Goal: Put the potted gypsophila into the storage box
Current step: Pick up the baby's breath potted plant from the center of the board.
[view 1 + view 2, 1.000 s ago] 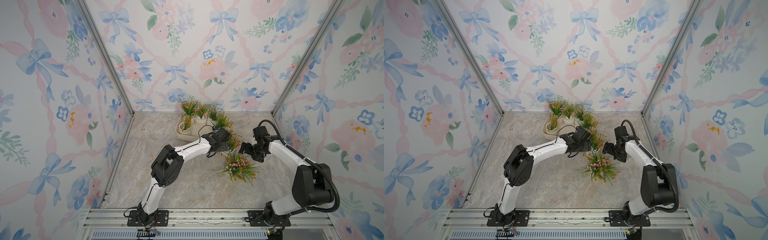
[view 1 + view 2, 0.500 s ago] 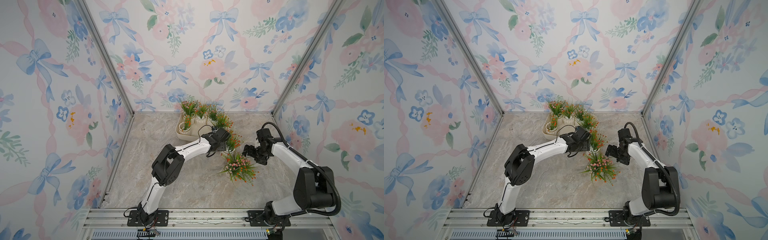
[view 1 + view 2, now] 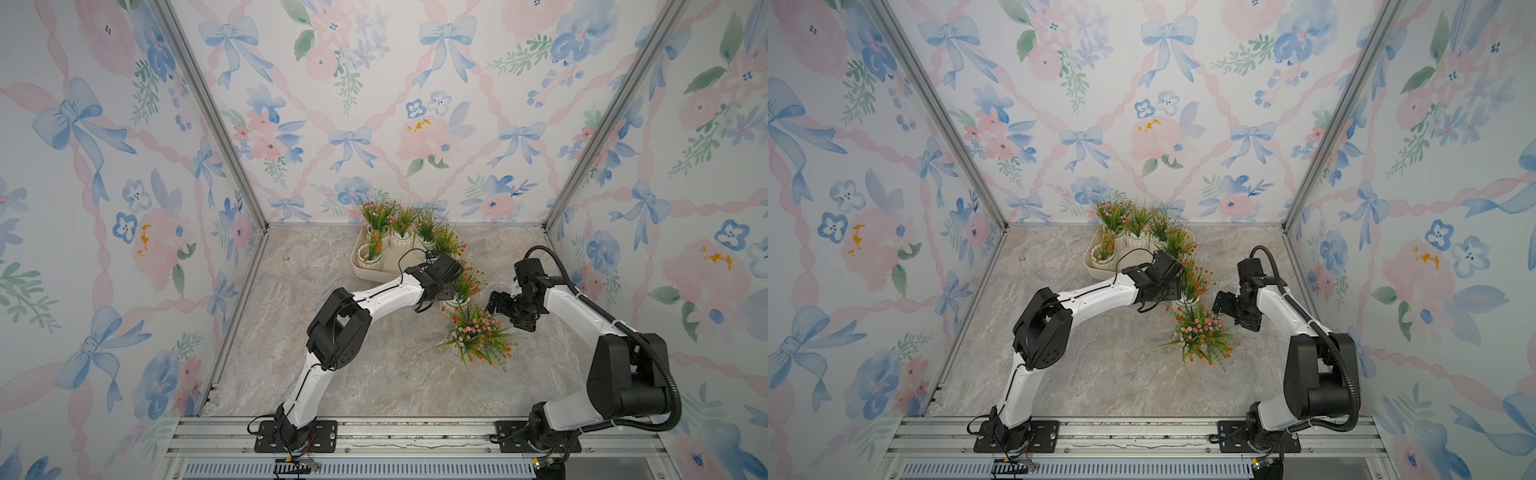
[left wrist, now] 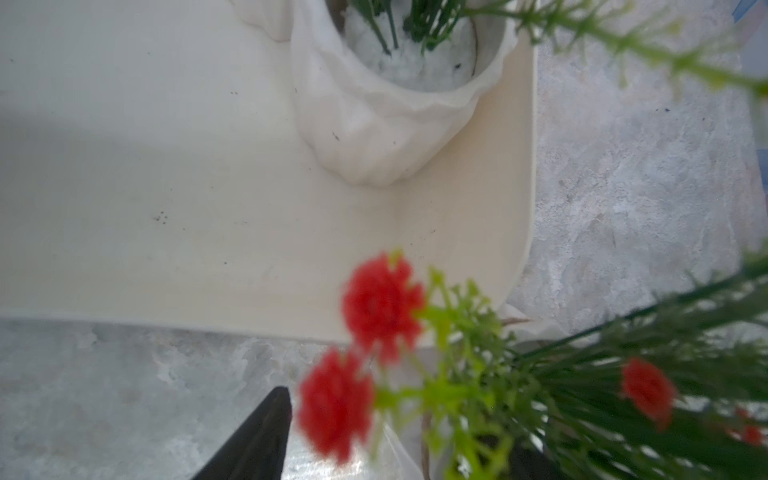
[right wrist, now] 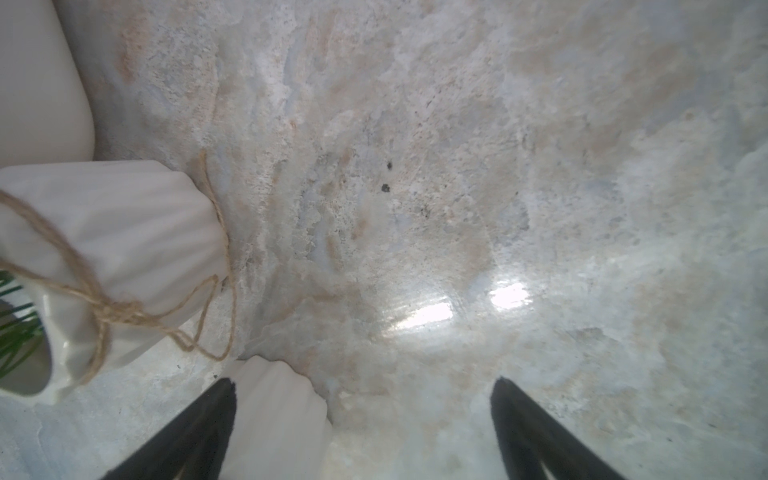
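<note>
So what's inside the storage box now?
About five potted gypsophila stand in the storage box, mostly along its far side. The left arm hides its near corner from above; the left wrist view shows bare floor there.

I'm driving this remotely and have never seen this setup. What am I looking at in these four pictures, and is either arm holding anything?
Two robot arms, the left arm and right arm, stand at a marble table, each ending in a two-fingered end effector. The wide pictures come from two overhead cameras; the close-ups from cameras on the wrists. At the back sits the storage box, several potted gypsophila inside. Outside it are a red-blossomed pot beside the box and a pink-blossomed pot nearer the front. The left end effector straddles the red-blossomed pot, apparently not gripping yet. The right end effector is wide open and empty.
</note>
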`<state>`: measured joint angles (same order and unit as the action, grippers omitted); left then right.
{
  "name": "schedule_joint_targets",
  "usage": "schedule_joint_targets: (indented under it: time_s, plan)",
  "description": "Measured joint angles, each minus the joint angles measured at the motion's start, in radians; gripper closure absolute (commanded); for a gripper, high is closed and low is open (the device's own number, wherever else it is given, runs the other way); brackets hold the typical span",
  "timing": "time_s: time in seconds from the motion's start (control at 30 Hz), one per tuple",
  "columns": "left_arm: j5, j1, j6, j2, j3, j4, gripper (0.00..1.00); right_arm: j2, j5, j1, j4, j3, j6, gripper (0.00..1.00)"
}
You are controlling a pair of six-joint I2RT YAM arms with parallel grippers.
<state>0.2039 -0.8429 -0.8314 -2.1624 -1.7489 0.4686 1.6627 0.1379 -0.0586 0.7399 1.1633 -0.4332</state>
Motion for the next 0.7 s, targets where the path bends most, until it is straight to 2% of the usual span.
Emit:
schedule_joint_targets:
  time_s: [0.2,0.4,0.7]
  plan:
    - [-0.003,0.0,0.0,-0.01,-0.008,0.0,0.4,0.0,0.001,0.0,-0.002,-0.001,0.0,0.03]
    - [-0.007,-0.002,0.004,-0.01,-0.008,-0.002,0.6,0.0,0.008,0.0,-0.011,-0.013,0.0,0.03]
    - [-0.012,-0.009,0.01,-0.01,-0.004,-0.009,0.76,0.0,0.012,0.0,-0.019,-0.014,0.0,0.03]
